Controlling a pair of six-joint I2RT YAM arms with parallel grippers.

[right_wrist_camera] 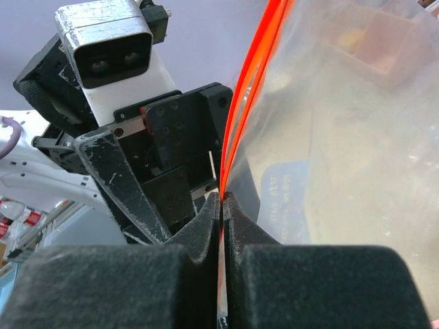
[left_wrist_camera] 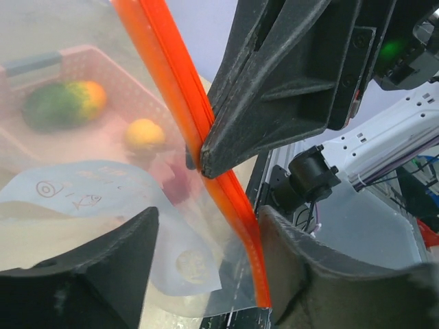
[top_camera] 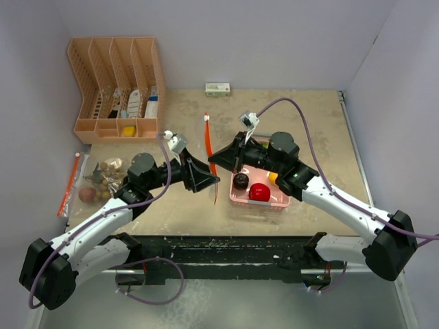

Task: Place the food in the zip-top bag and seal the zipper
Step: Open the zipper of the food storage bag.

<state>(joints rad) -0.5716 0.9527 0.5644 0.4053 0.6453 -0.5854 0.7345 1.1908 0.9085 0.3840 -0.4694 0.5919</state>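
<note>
The bag [left_wrist_camera: 103,185] hangs in the air over the middle of the table. Its orange zipper [top_camera: 208,137] stands on edge. The right gripper [right_wrist_camera: 223,205] is squeezed tight on the zipper. The left gripper [left_wrist_camera: 209,214] has its jaws apart, one on each side of the zipper, and it holds nothing.

The food is not in this bag. The apple [top_camera: 258,192], a dark ball [top_camera: 241,181] and the lemon [top_camera: 273,177] sit in the pink basket [top_camera: 271,203], just right of the bag. The mango [left_wrist_camera: 62,104] is in there too, seen through the plastic.

The bag is thin, soft and floppy, and I think it is slippery. It will likely sag if held at one spot only. The zipper strip looks like the stiff part, so that is the best place to grab. The toy fruits look light, hard and round, so they may roll or pop out. It is best to grab them across the middle.
</note>
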